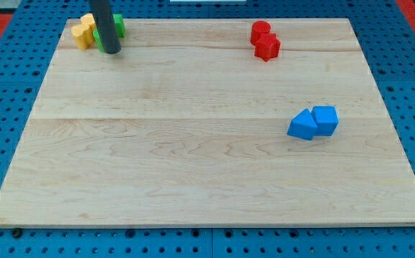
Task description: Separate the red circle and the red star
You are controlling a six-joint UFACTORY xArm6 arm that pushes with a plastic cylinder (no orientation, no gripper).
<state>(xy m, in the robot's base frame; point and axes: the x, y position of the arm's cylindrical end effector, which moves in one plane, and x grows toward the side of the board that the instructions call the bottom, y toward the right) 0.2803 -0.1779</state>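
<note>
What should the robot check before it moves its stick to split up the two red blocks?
1. Red circle and red star both in view: ok.
2. Reds already apart: not ok, they touch at the view's top right.
3. My tip near the reds: not ok, it sits at the view's top left beside the yellow blocks and the green block.
4. Path along the board toward the reds free of blocks: ok.
5. Blue blocks out of the way: ok, they lie lower right of the reds.
6. Gap between the reds for the tip: cannot tell.
</note>
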